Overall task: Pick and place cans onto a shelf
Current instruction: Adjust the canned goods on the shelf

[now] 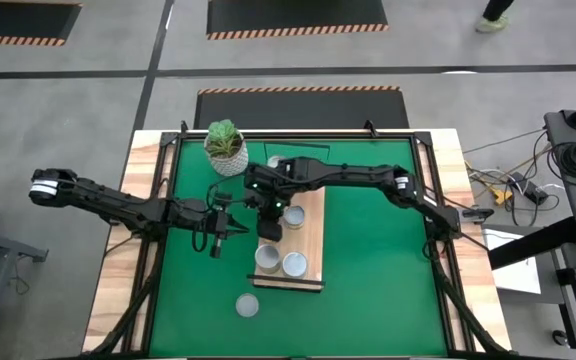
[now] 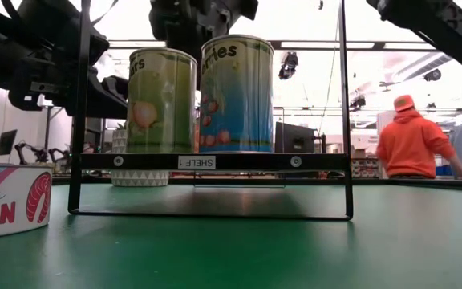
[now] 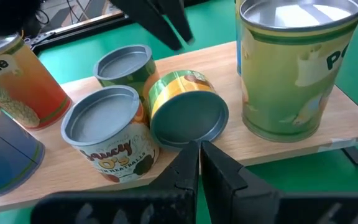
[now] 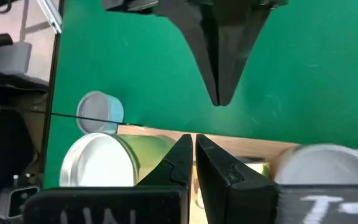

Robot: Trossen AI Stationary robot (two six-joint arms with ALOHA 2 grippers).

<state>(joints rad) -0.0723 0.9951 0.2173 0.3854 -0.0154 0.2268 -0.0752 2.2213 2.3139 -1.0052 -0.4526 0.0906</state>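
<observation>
Hovering: L end effector (image 3: pixel 199 155) closed, empty, by shelf (image 3: pixel 278 149) | R end effector (image 4: pixel 194 152) closed, over cans (image 4: pixel 104 165)

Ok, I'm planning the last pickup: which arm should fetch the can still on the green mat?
Left, probably. The left gripper hangs beside the shelf, on the same side as the loose can. The right gripper is over the shelf, among the placed cans.
</observation>
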